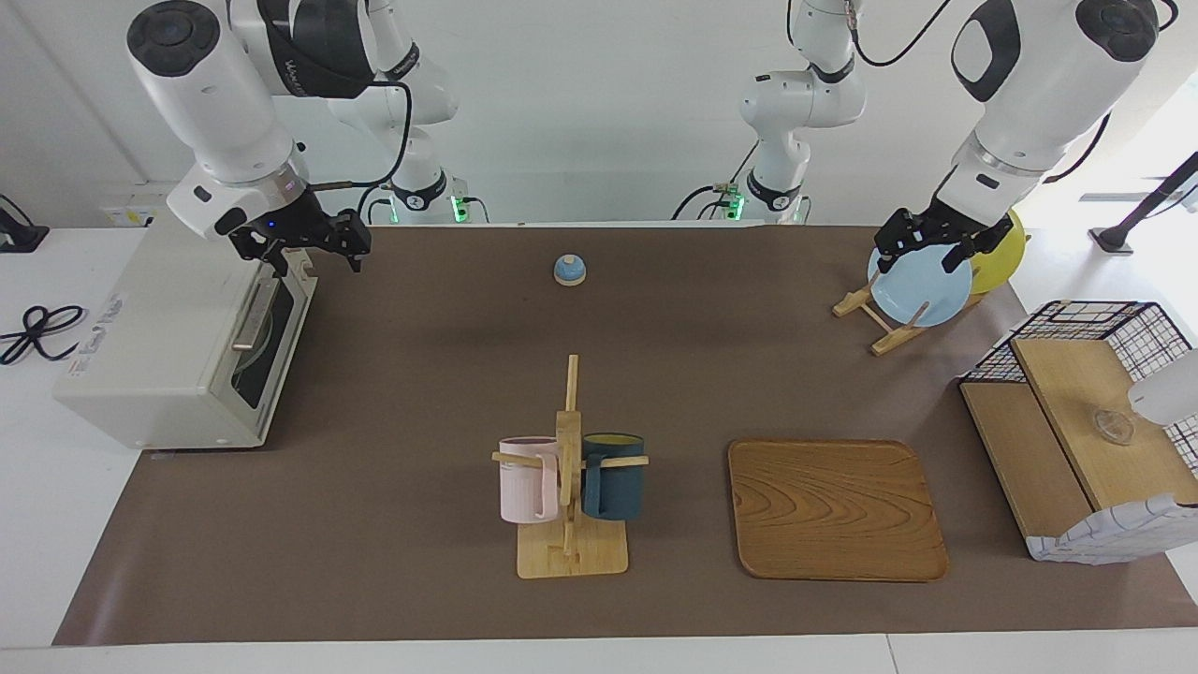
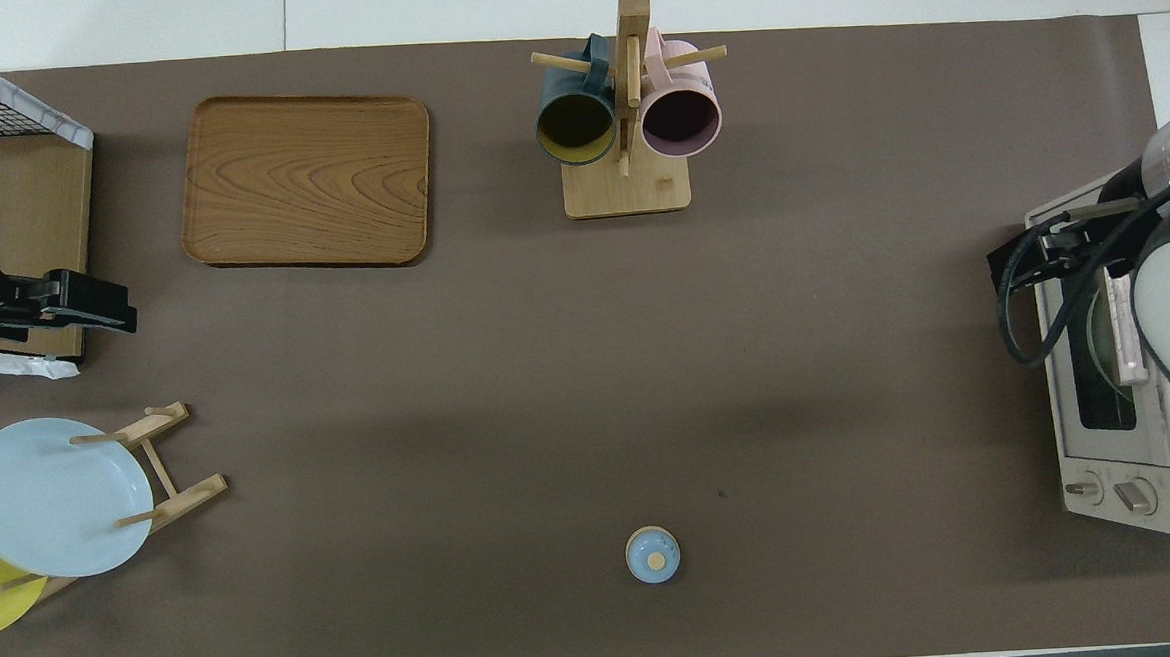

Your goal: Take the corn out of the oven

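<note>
The off-white oven [image 1: 159, 356] stands at the right arm's end of the table, and it also shows in the overhead view [image 2: 1118, 461]. Its dark-windowed door [image 1: 267, 351] is closed, with the metal bar handle [image 1: 253, 318] across it. The corn is hidden; no yellow cob shows anywhere. My right gripper [image 1: 318, 262] is open and empty, in the air over the oven's top front edge just above the door; it also shows in the overhead view [image 2: 1017, 261]. My left gripper [image 1: 922, 262] is open and empty, and waits in the air near the plate rack.
A mug rack [image 1: 568, 487] holds a pink mug and a dark blue mug. A wooden tray [image 1: 833, 510] lies beside it. A small blue domed thing [image 1: 569, 270] sits near the robots. A plate rack [image 1: 889, 318] holds a light blue plate and a yellow plate. A wire basket [image 1: 1086, 412] stands at the left arm's end.
</note>
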You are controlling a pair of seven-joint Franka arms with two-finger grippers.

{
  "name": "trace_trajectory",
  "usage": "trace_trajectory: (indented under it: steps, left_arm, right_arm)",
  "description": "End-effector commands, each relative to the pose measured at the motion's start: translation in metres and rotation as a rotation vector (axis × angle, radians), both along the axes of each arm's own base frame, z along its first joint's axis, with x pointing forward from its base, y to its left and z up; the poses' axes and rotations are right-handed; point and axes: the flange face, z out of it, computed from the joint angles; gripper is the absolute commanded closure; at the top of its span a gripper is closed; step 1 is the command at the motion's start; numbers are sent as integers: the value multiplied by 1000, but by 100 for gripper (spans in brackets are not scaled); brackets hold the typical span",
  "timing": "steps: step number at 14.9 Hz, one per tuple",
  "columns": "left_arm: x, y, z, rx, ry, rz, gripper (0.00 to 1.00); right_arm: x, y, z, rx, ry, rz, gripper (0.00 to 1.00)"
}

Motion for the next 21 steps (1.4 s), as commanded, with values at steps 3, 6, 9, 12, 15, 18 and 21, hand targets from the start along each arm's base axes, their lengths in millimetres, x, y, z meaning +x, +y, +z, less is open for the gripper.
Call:
trace_trajectory:
  steps: [3,6,9,12,15,18,21]
  left_arm:
    - [-4,3,4,17,-10,-7,0]
    - [-4,3,4,17,-10,-7,0]
    - [-3,3,3,18,-8,-7,0]
    - [-3,3,3,17,-7,-7,0]
    - [-3,3,3,17,-7,-7,0]
    - [-3,3,3,17,-7,-7,0]
    - [-3,3,3,17,-7,-7,0]
  right_arm:
    - [-2,-5,0,10,-9,-14,0]
    - [-4,-13,-8,8,1,-15,0]
    - [-4,-30,-15,34,-36,122,67]
    - [-10,-55,-38,44,-40,187,100]
    - [-7,-79,-56,42,-61,193,100]
    - [-12,-91,-74,-12,-40,198,100]
    - [-16,-111,-91,-17,-50,228,100]
